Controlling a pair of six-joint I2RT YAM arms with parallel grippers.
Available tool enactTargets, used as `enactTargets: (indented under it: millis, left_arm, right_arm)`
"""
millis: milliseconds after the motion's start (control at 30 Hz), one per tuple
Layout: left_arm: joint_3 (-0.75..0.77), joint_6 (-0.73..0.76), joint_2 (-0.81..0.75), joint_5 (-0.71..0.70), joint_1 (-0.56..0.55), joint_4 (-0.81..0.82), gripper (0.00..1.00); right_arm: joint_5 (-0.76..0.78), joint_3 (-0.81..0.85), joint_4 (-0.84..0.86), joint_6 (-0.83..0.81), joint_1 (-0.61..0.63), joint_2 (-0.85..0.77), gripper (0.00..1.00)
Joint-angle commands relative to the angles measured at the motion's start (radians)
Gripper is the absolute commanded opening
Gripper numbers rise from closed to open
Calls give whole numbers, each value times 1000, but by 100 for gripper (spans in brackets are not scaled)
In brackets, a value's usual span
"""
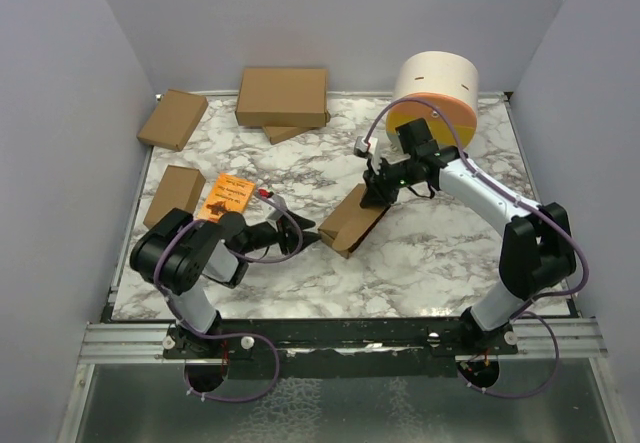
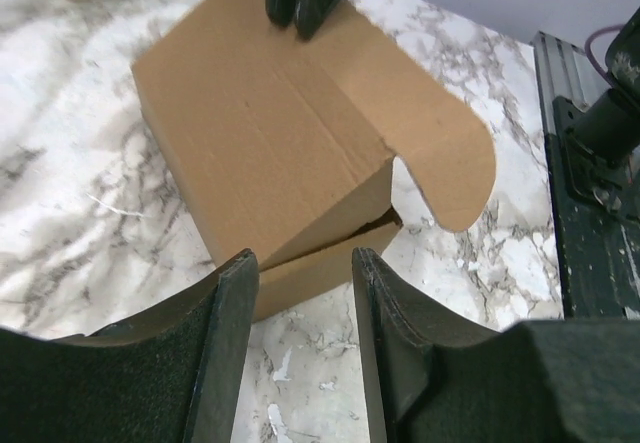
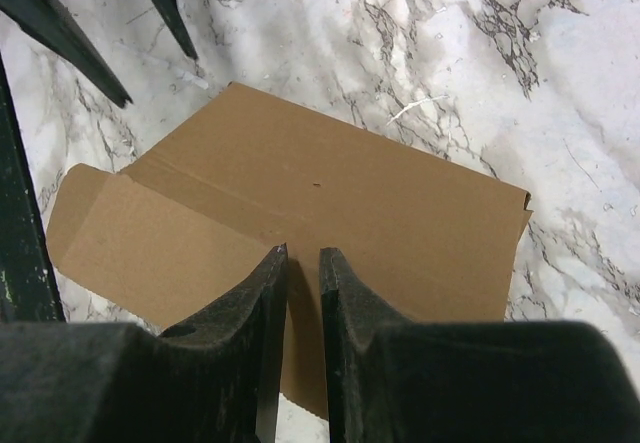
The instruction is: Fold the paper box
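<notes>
One flap (image 2: 440,153) left unfolded on the brown cardboard paper box (image 1: 352,221).
My right jaws are over the lid, slightly open; left jaws half open.

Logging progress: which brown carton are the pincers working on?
The paper box mid-table, between left pincer and right pincer, flap open; the others lie well away.

1. This is a robot lab, in a small test booth.
2. Plain grey walls (image 1: 60,113) stand around one marble-look table (image 1: 420,263).
3. A left arm (image 1: 180,253) and a right arm (image 1: 480,191), both robot arms, are bolted to a metal rail (image 1: 120,343) at the near edge.
4. Purple cables (image 1: 273,358) loop out from the arms.
</notes>
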Motion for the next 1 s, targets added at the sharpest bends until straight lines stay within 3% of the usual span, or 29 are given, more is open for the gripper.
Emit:
enactTargets:
  millis: [0, 100, 267, 567, 800, 967]
  left_arm:
    - [-46, 22, -152, -119, -3, 37, 46]
    - [-40, 9, -275, -195, -3, -139, 47]
    - [94, -43, -410, -296, -13, -595, 43]
    - [189, -255, -307, -412, -88, -767, 40]
    - [340, -165, -229, -552, -186, -942, 43]
    - [456, -116, -177, -561, -210, -1070, 42]
  right_arm:
    - [34, -21, 2, -3, -1, 26, 19]
    - [55, -46, 6, -14, -1, 37, 19]
    - [98, -107, 16, -46, -1, 46, 19]
    - [112, -149, 38, -50, -1, 63, 22]
    - [-22, -107, 23, -32, -2, 38, 26]
    - [-126, -99, 21, -3, -33, 15, 28]
